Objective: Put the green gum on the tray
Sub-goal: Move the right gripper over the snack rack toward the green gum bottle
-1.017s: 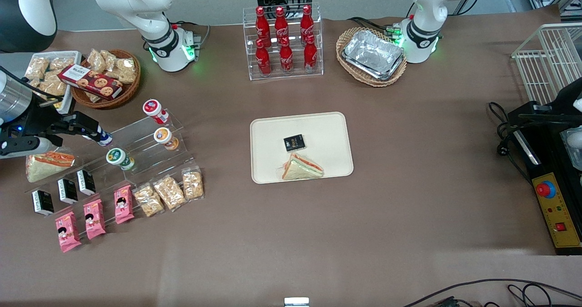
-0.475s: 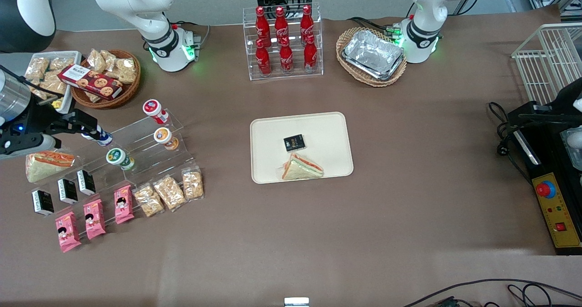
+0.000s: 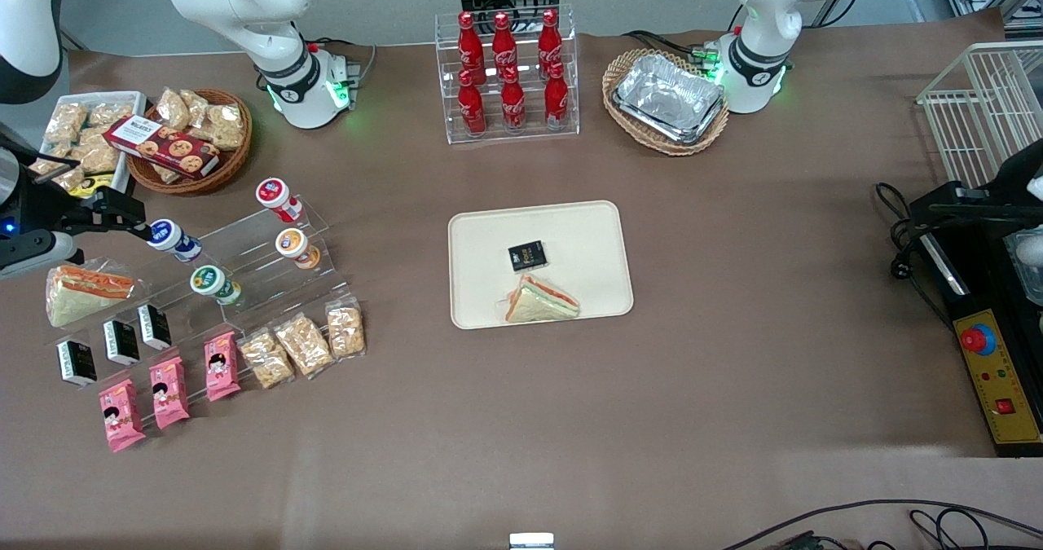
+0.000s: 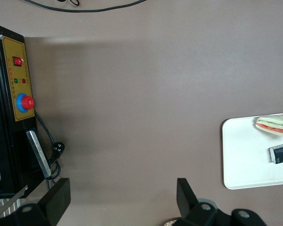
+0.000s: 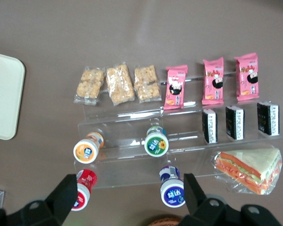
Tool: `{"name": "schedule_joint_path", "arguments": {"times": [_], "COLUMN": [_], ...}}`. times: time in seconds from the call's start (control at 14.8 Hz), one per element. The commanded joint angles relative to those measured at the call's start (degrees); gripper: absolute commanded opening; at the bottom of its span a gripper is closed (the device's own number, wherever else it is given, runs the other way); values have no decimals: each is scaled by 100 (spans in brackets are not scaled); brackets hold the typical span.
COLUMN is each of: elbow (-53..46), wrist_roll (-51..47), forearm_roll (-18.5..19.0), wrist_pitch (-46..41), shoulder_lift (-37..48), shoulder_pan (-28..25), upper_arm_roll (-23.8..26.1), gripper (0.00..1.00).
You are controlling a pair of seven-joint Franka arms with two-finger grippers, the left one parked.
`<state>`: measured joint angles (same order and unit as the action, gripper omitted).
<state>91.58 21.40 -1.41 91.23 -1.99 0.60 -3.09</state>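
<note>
The green gum [image 3: 213, 283] lies on a step of a clear acrylic stand [image 3: 253, 269], its green-ringed white lid facing up. It also shows in the right wrist view [image 5: 156, 142]. The cream-beige tray [image 3: 578, 228] lies at mid-table and holds a sandwich [image 3: 542, 300] and a black packet [image 3: 527, 255]. The tray's rounded corner shows in the right wrist view [image 5: 2, 94]. My right gripper [image 3: 114, 210] hovers open and empty above the stand's end, farther from the front camera than the green gum. In the right wrist view the gripper [image 5: 129, 195] has its fingers [image 5: 66, 190] spread wide.
A blue-lidded bottle [image 3: 169, 238], an orange-lidded one [image 3: 295, 247] and a red one [image 3: 277, 196] share the stand. A wrapped sandwich [image 3: 81, 293], black packets, pink packets and cracker packs lie around it. A wicker snack basket [image 3: 191, 138] and a cola rack [image 3: 507, 73] stand farther back.
My gripper has drawn away sideways toward the working arm's end of the table, uncovering the blue-lidded bottle. The bottles and the tray have not moved.
</note>
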Motion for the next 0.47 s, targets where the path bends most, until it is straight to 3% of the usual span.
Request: {"name": "schedule_joint_path", "arguments": {"times": [0.0,0.2,0.41], "elbow": [1024,2386,3110], "wrist_roll": [128,697,989], "forearm_roll": [-26,9,17], "wrist_pitch": [375,1700,2459], "shoulder_lift": [602,1120,1245], "shoulder_pan": [1,1,1], "upper_arm_roll": [-95,-148,-227], "gripper": [100,100,100]}}
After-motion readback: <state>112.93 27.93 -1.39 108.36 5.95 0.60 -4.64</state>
